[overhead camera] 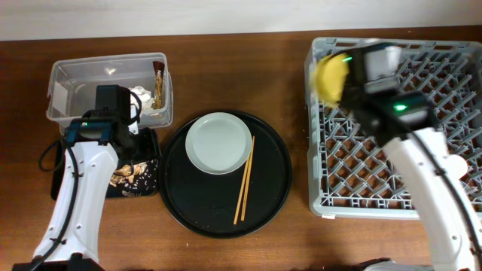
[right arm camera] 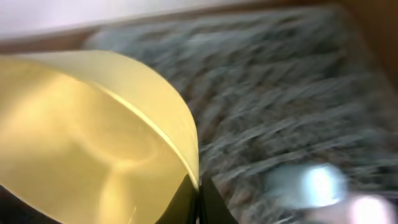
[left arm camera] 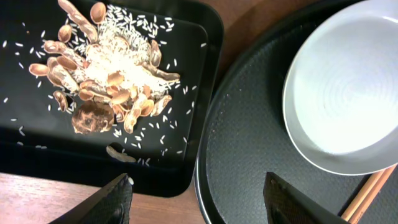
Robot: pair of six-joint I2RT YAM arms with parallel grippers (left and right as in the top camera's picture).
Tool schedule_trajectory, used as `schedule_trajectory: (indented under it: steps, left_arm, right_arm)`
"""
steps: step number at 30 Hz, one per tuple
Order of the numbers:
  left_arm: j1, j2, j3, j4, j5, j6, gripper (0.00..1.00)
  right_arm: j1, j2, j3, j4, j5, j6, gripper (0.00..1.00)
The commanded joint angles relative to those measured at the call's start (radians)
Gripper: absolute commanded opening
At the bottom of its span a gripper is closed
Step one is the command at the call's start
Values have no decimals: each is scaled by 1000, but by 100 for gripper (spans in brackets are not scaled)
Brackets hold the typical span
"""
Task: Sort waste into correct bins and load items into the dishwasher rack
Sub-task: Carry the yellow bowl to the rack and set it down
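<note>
Chopsticks point(overhead camera: 245, 181) lie touching the plate point(overhead camera: 218, 142)'s right side; its left rim stands clear.

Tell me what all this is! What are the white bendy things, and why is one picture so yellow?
The white bendy things are two robot arms with pinching grippers. One picture looks down from above the table; the other two come from little cameras on the arms' wrists. The yellow is a small yellow bowl pinched by the right gripper, over the grey dishwasher rack. The left gripper is open and holds nothing. Below it sits a flat black tray with rice and food scraps. Beside it, a big round black tray carries a pale plate and wooden chopsticks. A clear tub holds white tissue.
</note>
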Motion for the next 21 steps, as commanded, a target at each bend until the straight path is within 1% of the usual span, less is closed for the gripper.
schedule_trajectory:
  steps: [1,3,5,9,10,13,15,18,21]
  left_arm:
    - [5,-11,6,6,-10,-6,67]
    - [5,-11,6,10,-10,-6,67]
    - [5,-11,6,9,-10,-6,67]
    - [5,-11,6,9,-10,-6,67]
    - [5,-11,6,9,-10,-6,67]
    - [5,-11,6,9,-10,-6,67]
    - [5,-11,6,9,-10,-6,67]
    - [5,-11,6,9,-10,-6,67]
    - [5,-11,6,9,-10,-6,67]
  right_arm:
    - [-140,5,8,87,248,-64,4]
    - [-245,34,8,178,263,-103,4]
    - [-343,82,8,256,299,-103,4]
    - [-468,203,8,370,332,-110,4]
    - [-489,248,8,417,357,-149,4]
    - [-507,341,8,518,381,-236,4]
    - [-508,413,8,572,414,-238,4]
    - [-502,487,8,600,414,-237,4]
    - [-500,535,8,591,424,-237,4]
